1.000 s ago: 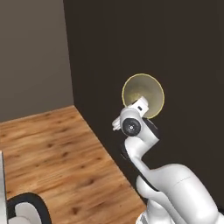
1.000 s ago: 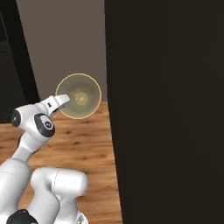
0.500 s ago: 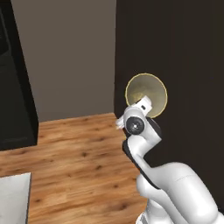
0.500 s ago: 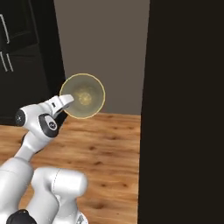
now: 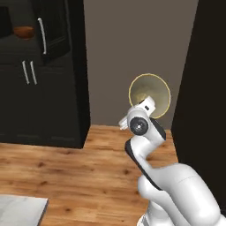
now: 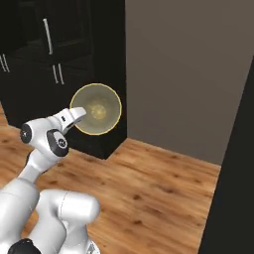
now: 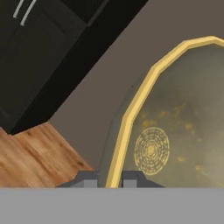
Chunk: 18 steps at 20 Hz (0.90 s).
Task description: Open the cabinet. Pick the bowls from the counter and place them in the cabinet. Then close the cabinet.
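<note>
left base view, cream bowl [image 5: 149, 95] held up on edge before the grey wall, brown bowl [image 5: 23, 31] inside the cabinet [image 5: 53, 31], right base view, gripper [image 6: 79, 115] at the bowl's rim, hand view, fingertips [image 7: 87, 180] pinched on the yellow rim

Cream bowl [image 7: 175, 131] with yellow rim; black cabinet [image 5: 48, 26]; reddish-brown bowl [image 5: 23, 32].

Cream bowl [image 7: 175, 118] cut off by hand view's right edge. Cabinet [image 5: 44, 70] cropped at left and top; brown bowl [image 5: 23, 32] upper left, tiny, detail unclear.
</note>
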Motion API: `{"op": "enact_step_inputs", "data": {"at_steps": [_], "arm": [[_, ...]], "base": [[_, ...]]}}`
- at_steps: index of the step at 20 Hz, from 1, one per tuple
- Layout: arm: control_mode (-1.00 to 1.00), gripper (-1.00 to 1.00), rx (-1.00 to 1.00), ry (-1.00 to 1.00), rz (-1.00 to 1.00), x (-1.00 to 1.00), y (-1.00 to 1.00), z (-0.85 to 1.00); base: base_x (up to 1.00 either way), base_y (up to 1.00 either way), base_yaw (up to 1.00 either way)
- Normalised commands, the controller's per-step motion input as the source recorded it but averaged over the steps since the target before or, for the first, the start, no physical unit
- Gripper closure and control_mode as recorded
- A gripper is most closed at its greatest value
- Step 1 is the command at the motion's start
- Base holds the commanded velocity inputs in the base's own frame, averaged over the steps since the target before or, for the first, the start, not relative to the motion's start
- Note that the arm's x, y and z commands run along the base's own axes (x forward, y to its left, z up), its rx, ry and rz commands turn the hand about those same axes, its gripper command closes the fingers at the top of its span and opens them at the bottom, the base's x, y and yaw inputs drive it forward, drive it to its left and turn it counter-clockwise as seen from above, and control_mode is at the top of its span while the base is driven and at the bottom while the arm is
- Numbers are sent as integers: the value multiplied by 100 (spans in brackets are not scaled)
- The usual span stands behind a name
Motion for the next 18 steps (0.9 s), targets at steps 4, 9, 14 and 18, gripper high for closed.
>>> {"op": "enact_step_inputs", "data": {"at_steps": [4, 9, 14, 18], "arm": [[100, 100, 0, 0, 0, 0, 0, 0], [100, 100, 0, 0, 0, 0, 0, 0], [100, 100, 0, 0, 0, 0, 0, 0], [100, 100, 0, 0, 0, 0, 0, 0]], "base": [[97, -22, 59], [44, -6, 63], [-37, 8, 83], [10, 4, 74]]}}
